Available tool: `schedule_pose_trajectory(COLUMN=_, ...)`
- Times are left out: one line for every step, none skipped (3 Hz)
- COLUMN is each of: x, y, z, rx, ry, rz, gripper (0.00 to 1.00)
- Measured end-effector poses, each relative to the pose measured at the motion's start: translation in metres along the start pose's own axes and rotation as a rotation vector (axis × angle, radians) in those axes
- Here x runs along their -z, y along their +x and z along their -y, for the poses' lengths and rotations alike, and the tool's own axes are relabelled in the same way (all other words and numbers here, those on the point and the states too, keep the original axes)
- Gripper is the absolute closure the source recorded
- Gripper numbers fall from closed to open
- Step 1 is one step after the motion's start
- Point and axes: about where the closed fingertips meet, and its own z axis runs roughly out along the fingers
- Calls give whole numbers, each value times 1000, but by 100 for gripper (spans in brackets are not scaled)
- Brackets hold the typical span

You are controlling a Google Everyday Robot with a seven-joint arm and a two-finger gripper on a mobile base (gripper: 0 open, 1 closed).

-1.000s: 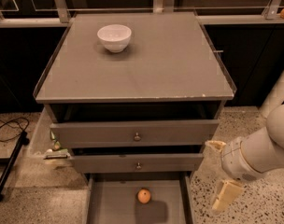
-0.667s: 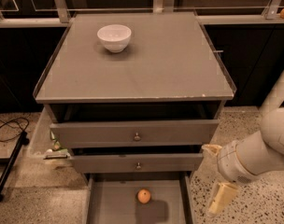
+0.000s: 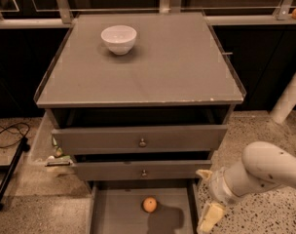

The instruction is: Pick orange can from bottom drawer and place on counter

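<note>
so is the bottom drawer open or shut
Open: the bottom drawer is pulled out under the upper drawers, its floor showing with the orange can on it. The claw hangs beside its right wall.

Orange can [image 3: 149, 204] in bottom drawer [image 3: 118, 214], gripper [image 3: 207, 197] to its right.

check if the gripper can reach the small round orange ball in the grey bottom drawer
Probably yes: the orange ball lies uncovered in the pulled-out bottom drawer, and the gripper, open, hangs beside its right wall.

Place: robot test lab
Signs: speckled terrazzo floor [image 3: 279, 216]; loose black cable [image 3: 7, 130]; grey three-drawer cabinet [image 3: 187, 138]
Gripper: pale two-finger gripper [image 3: 202, 199] low right, beside the cabinet
</note>
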Motion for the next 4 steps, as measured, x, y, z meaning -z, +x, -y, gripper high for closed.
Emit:
schedule_pose_trajectory(x=-50, y=25, z=12, rx=-14, ry=-4, rz=36, gripper=0)
schedule_pose_trajectory(x=-91, y=45, z=16, rx=-48, ry=-18, rz=62, gripper=0)
schedule_pose_trajectory(x=-98, y=47, z=15, rx=-48, ry=-22, rz=68, gripper=0)
schedule_pose_trajectory(x=-124, y=52, z=21, rx=-23, ry=-17, rz=109, gripper=0)
